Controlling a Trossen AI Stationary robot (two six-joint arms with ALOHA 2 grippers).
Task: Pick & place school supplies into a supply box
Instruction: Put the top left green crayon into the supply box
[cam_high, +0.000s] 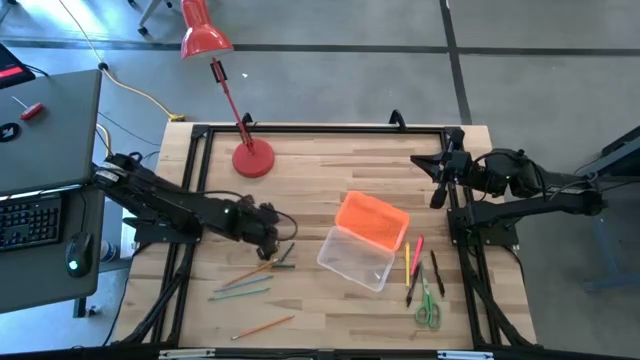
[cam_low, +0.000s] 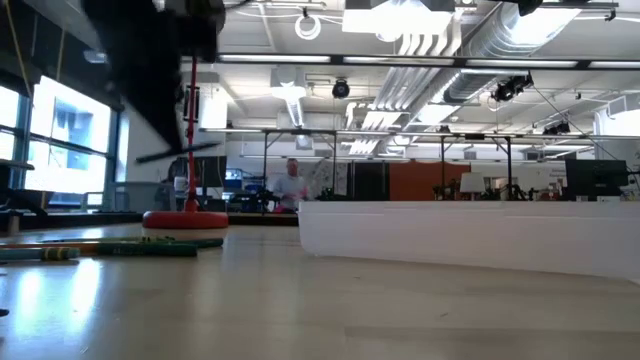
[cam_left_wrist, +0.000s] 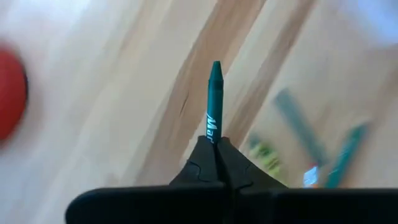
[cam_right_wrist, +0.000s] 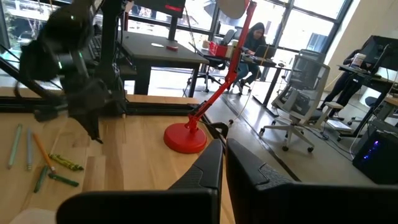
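Where the left claw (cam_left_wrist: 217, 149) clamps, the green crayon (cam_left_wrist: 214, 102) vanishes.

The supply box (cam_high: 356, 257) sits mid-table with its lid (cam_high: 372, 220) leaning on its far edge. Scissors (cam_high: 428, 308) and pens (cam_high: 412, 262) lie right of it, loose pencils (cam_high: 243, 287) left, the desk lamp (cam_high: 252, 160) behind them

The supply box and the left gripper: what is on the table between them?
In the high view, only bare wood lies between the left gripper, shut on a green crayon, and the clear supply box; its orange lid leans on the box's far side.
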